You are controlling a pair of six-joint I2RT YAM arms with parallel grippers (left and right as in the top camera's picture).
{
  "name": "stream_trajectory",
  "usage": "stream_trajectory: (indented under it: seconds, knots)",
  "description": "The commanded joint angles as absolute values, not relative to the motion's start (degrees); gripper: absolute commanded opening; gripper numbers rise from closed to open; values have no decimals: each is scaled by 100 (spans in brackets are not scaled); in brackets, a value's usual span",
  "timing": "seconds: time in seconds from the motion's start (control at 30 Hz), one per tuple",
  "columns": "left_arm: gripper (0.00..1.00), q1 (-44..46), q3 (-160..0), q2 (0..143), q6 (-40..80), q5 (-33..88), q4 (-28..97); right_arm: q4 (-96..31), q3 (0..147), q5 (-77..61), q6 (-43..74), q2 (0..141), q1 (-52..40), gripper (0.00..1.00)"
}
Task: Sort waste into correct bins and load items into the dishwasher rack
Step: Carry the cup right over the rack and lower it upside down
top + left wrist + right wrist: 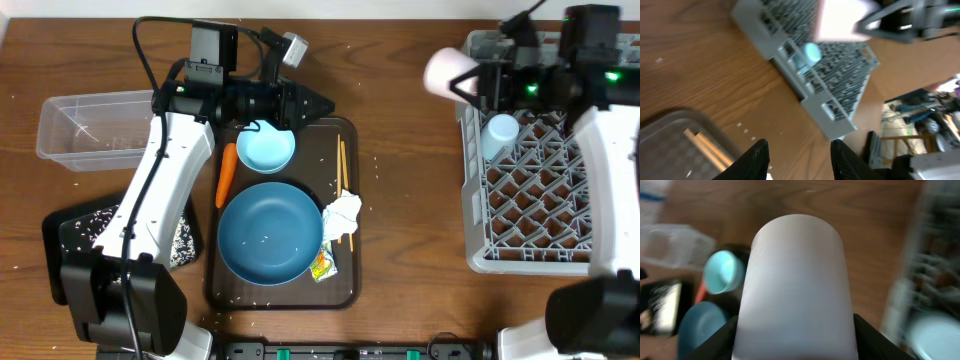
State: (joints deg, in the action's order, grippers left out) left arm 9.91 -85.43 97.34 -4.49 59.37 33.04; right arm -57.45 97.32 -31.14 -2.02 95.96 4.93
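Holding the pink cup (447, 72) at the rack (520, 262) edge, your right jaws clamp it; your left jaws stand apart near the small bowl (265, 148).

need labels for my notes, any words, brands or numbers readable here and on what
No quotable text: nothing reads in any view.
yellow-green wrapper: printed, but too small and blurred to read.
pink cup: plain on the side shown.

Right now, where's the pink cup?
Overhead, the pink cup is in the right gripper, at the rack's left edge, near the light-blue cup.
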Motion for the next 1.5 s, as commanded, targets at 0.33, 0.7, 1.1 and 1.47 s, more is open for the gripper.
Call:
stream_trajectory:
  seconds: [0.33, 0.7, 1.1, 1.47]
  knots:
    - [41, 996, -8600, 9743, -482, 5024, 3553, -7898, 10130, -845, 298, 9415, 1081, 43]
    - [41, 1000, -8560, 9808, -484, 5024, 3673, -8584, 10110, -56, 576, 9542, 1111, 44]
    - [41, 1000, -8560, 9817, -484, 4877, 3750, -8558, 10101, 148, 639, 10348, 1074, 42]
    - [41, 1000, -8560, 9817, -484, 4875, 3752, -8571, 10020, 152, 639, 10593, 825, 45]
